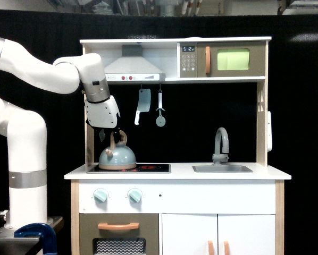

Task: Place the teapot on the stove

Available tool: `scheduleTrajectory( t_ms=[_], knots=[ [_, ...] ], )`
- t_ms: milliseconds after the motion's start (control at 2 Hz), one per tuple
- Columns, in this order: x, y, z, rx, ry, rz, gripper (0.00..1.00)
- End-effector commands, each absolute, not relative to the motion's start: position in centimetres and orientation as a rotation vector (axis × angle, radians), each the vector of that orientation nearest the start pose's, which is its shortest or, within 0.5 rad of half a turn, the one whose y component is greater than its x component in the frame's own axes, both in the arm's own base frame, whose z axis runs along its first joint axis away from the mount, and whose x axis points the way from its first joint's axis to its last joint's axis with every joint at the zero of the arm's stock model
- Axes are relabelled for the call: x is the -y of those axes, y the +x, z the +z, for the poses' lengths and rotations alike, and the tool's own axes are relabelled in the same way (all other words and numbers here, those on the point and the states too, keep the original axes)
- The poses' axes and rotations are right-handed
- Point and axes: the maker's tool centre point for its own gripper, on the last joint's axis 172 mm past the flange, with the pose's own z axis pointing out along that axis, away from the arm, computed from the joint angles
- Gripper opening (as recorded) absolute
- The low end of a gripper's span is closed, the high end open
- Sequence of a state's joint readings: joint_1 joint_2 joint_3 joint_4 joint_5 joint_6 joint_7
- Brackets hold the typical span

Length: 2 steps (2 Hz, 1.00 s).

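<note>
On the left half of the toy kitchen's bench (265, 172), we see the teapot (117, 158) sitting upright on the black stove (148, 168), its tan handle rising just under our claw (108, 136). The claw hangs at the handle's top; it is spread, not pinching. The faucet (220, 144) stands well apart.

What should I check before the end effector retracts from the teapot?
1. Teapot sits on the stove: ok.
2. Teapot upright, not tipped: ok.
3. End effector released from the handle: ok, fingers are spread open.
4. Teapot fully inside the stove's edges: ok, near the exterior view's left edge.
5. Upward path free of the range hood: ok.
</note>
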<state>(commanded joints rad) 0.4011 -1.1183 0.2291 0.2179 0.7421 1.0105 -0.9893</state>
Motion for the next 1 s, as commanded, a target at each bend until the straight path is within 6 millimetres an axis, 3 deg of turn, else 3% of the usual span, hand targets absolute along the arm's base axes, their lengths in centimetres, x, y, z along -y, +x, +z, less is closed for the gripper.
scheduleTrajectory(
  t_ms=[500,1000],
  knots=[
    [-21.0,21.4,26.8,1.549,-2.199,-0.597,1.00],
    [-13.1,22.1,33.4,1.549,-2.199,-0.597,1.00]
  ],
)
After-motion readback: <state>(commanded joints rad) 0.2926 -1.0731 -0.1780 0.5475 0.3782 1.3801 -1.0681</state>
